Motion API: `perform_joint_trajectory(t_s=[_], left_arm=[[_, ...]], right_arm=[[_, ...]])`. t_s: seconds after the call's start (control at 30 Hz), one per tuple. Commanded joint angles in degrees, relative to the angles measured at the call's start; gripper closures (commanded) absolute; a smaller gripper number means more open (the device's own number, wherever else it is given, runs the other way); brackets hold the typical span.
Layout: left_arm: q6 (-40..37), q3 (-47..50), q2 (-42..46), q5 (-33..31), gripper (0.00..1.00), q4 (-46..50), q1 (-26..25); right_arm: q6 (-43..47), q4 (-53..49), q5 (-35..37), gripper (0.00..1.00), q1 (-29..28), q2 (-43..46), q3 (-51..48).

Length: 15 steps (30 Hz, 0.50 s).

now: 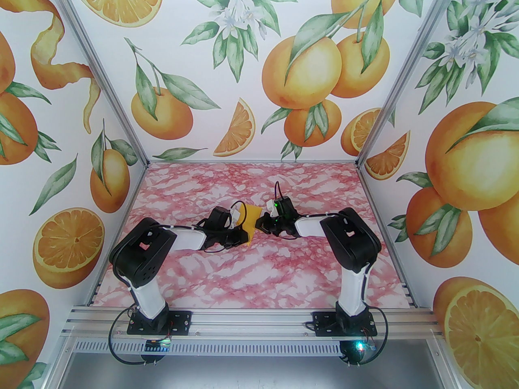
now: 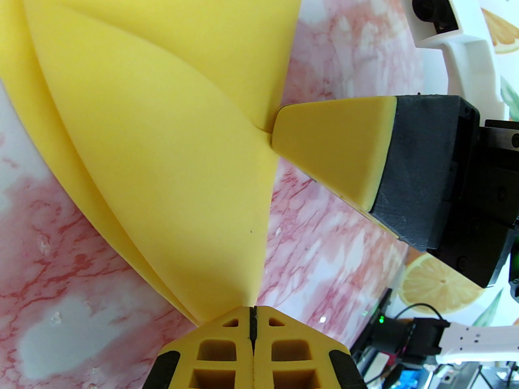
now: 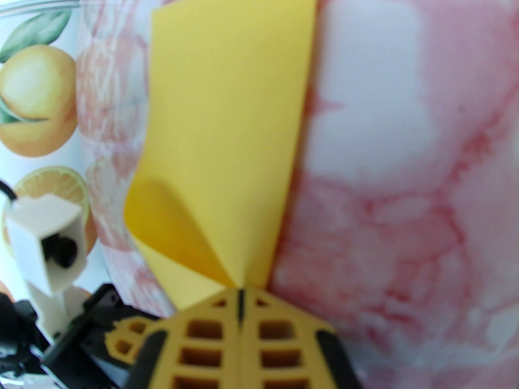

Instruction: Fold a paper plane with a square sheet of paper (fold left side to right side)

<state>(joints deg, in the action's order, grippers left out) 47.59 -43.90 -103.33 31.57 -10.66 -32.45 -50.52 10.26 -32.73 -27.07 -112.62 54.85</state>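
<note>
The square sheet of paper point(image 1: 252, 216) sits approx mid-table point(image 1: 202, 274), well apart from every edge and at least partly raised. Both tools pinch it: left gripper point(image 2: 253, 309) is clamped tight on one corner, right gripper point(image 3: 240, 293) clamped tight on another point of its rim, nothing else held. Paper's bowed over on itself in a loose curl w/ no sharp crease visible, so I'd judge the left-to-right fold begun but not set. Prob left to do: lay it flat, press the crease, then all later plane folds.

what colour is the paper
Plain yellow-orange; the paper shows best in the left wrist view.
</note>
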Motion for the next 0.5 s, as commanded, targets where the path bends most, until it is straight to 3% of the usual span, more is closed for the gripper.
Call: perform_joint_trajectory(t_s=[0.0, 0.47], left_arm=[[-1.0, -0.4, -1.1, 1.0, 1.0, 0.7, -0.3], [-1.2, -1.1, -1.6, 1.2, 1.0, 0.9, -0.8]], right_arm=[[0.5, 0.1, 1.7, 1.0, 0.3, -1.0, 0.2], [0.7, -0.4, 1.7, 1.0, 0.4, -1.1, 0.9]])
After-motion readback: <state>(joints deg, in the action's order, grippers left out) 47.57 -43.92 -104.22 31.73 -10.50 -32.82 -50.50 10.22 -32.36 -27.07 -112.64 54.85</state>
